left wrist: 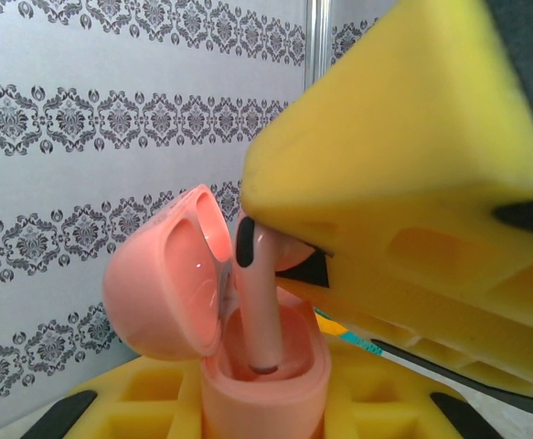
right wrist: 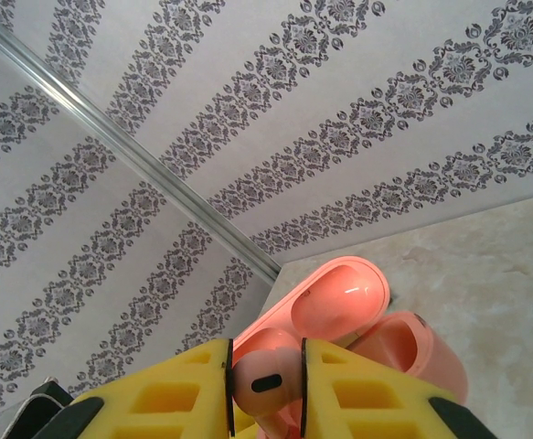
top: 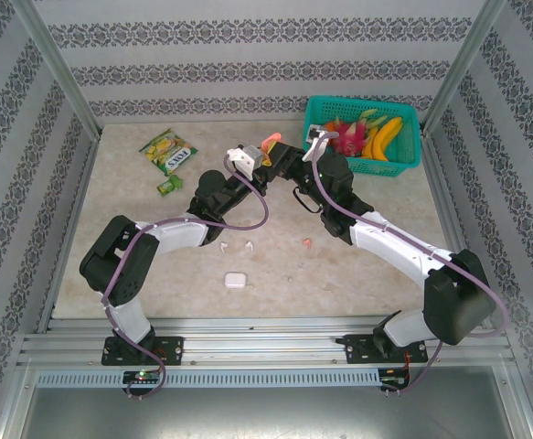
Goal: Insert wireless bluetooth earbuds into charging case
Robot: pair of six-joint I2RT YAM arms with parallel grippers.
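Observation:
My left gripper (top: pixel 259 157) is shut on an open coral-pink charging case (left wrist: pixel 266 389), held up off the table with its lid (left wrist: pixel 161 283) swung left. My right gripper (right wrist: pixel 266 389) is shut on a coral-pink earbud (right wrist: pixel 264 380), pinched between its yellow foam fingers (right wrist: pixel 175 402). The earbud (left wrist: pixel 257 302) stands stem-down, its tip inside the case's well. The case (right wrist: pixel 417 352) lies just beyond the right fingers. On the table lie another pink earbud (top: pixel 308 242), two white earbuds (top: pixel 222 245) (top: pixel 247 245) and a closed white case (top: pixel 236 279).
A teal basket (top: pixel 361 101) of toy fruit stands at the back right, close behind the right wrist. A green snack packet (top: pixel 168 151) and a small green sachet (top: pixel 168 186) lie at the back left. Patterned walls enclose the table.

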